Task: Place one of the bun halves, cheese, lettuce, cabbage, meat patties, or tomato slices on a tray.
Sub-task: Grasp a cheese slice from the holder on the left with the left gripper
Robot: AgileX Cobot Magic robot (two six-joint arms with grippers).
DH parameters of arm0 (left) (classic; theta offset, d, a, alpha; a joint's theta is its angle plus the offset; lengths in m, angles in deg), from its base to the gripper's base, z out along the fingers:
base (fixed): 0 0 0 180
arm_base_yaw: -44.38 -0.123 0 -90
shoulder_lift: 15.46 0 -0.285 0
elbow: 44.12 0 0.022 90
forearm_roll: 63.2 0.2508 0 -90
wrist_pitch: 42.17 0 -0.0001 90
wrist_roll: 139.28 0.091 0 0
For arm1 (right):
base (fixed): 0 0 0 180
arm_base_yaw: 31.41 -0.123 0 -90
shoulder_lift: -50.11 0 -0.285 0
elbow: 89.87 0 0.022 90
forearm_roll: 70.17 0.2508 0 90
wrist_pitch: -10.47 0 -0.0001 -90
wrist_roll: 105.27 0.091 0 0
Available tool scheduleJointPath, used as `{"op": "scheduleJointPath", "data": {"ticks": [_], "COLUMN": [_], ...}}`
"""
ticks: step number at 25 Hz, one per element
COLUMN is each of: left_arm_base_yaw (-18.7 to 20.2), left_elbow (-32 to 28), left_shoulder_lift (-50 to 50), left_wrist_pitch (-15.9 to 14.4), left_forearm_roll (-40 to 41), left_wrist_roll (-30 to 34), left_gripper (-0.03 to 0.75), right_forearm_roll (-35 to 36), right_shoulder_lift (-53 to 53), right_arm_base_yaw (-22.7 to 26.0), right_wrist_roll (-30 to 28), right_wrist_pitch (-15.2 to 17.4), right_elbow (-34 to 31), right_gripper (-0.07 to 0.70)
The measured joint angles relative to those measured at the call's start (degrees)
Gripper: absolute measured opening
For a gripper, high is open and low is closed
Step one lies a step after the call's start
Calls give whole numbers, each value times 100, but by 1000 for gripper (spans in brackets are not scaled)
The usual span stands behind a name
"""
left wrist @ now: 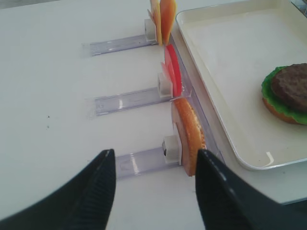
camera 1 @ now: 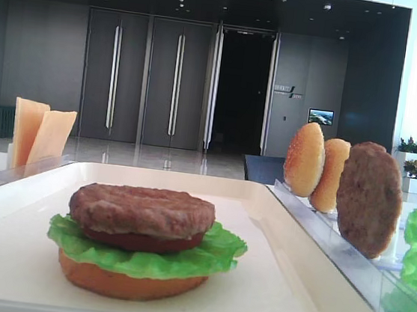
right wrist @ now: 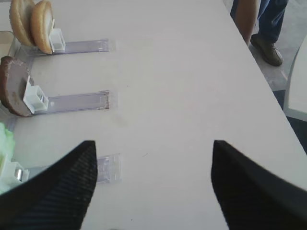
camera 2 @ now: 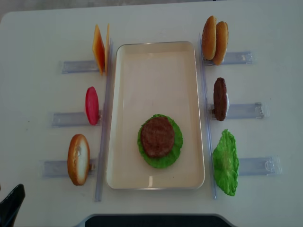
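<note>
The cream tray (camera 2: 156, 61) lies mid-table and holds a stack of bun half (camera 1: 130, 283), lettuce (camera 1: 145, 253) and meat patty (camera 1: 142, 209). Left of the tray, cheese (camera 2: 100, 47), tomato slices (camera 2: 92, 105) and a bun half (camera 2: 78, 159) stand on edge. To its right stand two bun halves (camera 2: 214, 40), a meat patty (camera 2: 219, 98) and lettuce (camera 2: 226, 162). My left gripper (left wrist: 154, 155) is open and empty, well above the table, with the left bun half (left wrist: 189, 134) just ahead of its right finger. My right gripper (right wrist: 153, 143) is open over bare table.
Clear plastic racks (camera 2: 246, 111) hold the standing pieces on both sides of the tray. A person's legs (right wrist: 266, 28) stand beyond the table edge in the right wrist view. One left finger (camera 2: 13, 202) shows at the near left corner. A dark base (camera 2: 151, 221) sits at the near edge.
</note>
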State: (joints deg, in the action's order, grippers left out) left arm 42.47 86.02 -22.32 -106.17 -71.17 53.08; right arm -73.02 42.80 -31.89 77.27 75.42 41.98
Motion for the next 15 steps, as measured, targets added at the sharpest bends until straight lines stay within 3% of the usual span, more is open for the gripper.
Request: {"op": "scheduleJointPath", "data": {"ticks": [15], "left_arm_base_yaw": [0], "left_elbow": [0], "left_shoulder_lift": [0], "left_wrist_pitch": [0], "left_forearm_roll": [0], "left_wrist_roll": [0], "left_gripper": [408], "right_forearm_roll": [0], "right_shoulder_lift": [0], "right_arm_base_yaw": [0], "right_wrist_roll": [0], "right_wrist_pitch": [0], "right_elbow": [0], "right_gripper": [479]}}
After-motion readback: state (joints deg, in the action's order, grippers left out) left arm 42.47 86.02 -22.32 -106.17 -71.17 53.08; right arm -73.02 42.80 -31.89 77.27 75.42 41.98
